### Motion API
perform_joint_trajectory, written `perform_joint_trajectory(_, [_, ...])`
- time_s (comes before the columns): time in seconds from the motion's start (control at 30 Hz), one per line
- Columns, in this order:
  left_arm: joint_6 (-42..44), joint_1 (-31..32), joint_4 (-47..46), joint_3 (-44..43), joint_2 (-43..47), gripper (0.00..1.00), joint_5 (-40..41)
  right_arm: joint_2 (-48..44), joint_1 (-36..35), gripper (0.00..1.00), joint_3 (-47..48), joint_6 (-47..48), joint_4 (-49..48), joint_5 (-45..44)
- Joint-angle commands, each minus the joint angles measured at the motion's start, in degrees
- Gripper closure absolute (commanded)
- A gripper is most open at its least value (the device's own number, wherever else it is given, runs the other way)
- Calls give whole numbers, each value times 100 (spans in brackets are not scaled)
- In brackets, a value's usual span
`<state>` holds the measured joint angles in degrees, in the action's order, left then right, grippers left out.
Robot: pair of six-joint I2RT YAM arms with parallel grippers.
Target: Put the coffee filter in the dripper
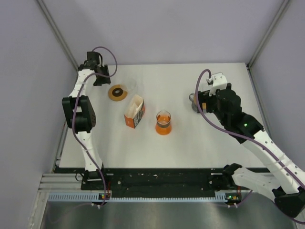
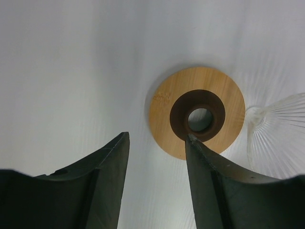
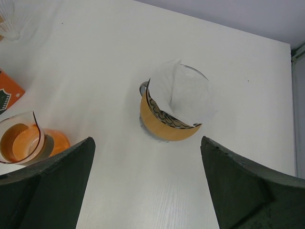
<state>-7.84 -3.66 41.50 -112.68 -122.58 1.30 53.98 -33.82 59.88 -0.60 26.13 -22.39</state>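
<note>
The coffee filter (image 3: 183,95), a white paper cone, is seen standing upright inside a tan cup (image 3: 167,126) with a small metal handle, on the right-hand part of the table (image 3: 95,57); it is propped there with its rim open and raised above the cup's edge, which is judged to leave it easy to pinch from above. The right gripper (image 3: 147,140) is held well above that cup with its jaws spread about as wide as they go and nothing between them, so that the cup and filter lie framed ahead of the fingers; this is read as an approach lined up for a pick, not yet a grasp. The clear ribbed glass dripper (image 2: 279,138) is found on the far left side, just beside a wooden ring (image 2: 167,100) with a dark centre hole, which is probably its collar or stand. The left gripper (image 2: 158,138) is poised low over the table at that ring, its jaws parted to a moderate gap with bare table and part of the ring's edge showing between them and nothing gripped; the right finger's tip overlaps the ring's near edge in the wrist view, though contact cannot be confirmed. An orange box (image 1: 135,112) and a glass carafe (image 1: 163,122) stand between the two work areas, so the filter is expected to have to be carried past them.
</note>
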Motion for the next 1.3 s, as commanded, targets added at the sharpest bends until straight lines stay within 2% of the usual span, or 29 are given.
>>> perform_joint_trajectory(0.0, [-174,15,-72,-272,-344,44,-420,-28,43,8,15,25,-187,24])
perform_joint_trajectory(0.33, [-254,58,-335,308,-292,45,-736,60,42,8,50,25,-161,42])
perform_joint_trajectory(0.8, [72,304,42,-614,-1091,48,-227,34,43,8,68,25,-108,42])
perform_joint_trajectory(0.97, [142,340,-62,-281,-1083,49,-183,25,43,8,59,25,-108,51])
perform_joint_trajectory(1.1, [203,340,-1,-315,-1162,57,133,95,43,8,103,192,-117,77])
perform_joint_trajectory(1.27, [291,340,78,-447,-1285,56,309,122,43,8,147,210,-108,95])
